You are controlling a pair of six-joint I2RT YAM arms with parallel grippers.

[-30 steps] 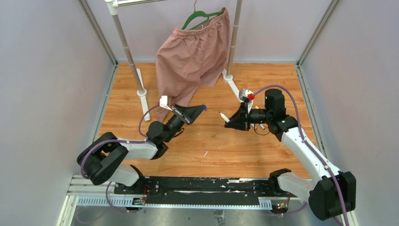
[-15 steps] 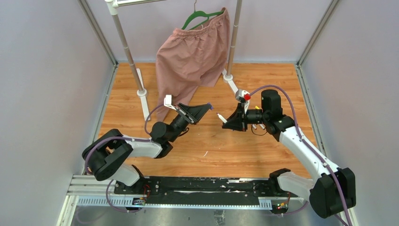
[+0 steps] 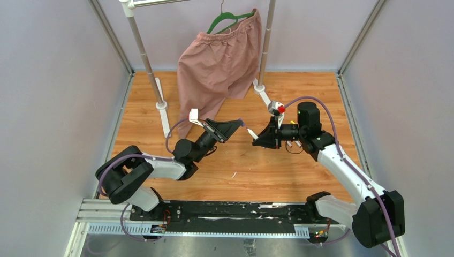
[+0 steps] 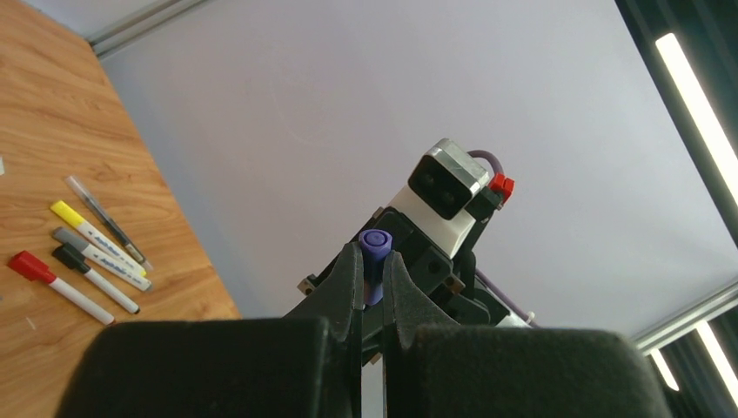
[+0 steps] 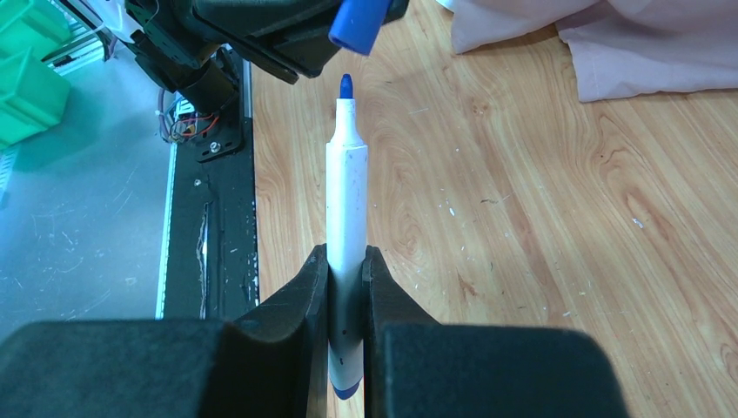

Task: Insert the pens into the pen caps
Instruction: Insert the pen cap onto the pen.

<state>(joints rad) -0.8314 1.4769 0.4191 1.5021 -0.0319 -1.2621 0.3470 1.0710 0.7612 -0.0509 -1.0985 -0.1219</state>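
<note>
The left fingers [image 4: 345, 286] pinch the purple cap [image 4: 374, 246], which sticks out past their tips. The right fingers [image 5: 305, 296] clamp the white pen [image 5: 346, 187] near its rear, its blue tip just before the cap.

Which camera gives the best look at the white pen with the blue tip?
The right wrist view: the pen fills the middle, blue tip clear, pinched by the right tool. The top external view shows only a small white sliver. The left wrist view hides it.

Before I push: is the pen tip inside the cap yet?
No, the tip of the pen stops short of the cap, a gap between them.
</note>
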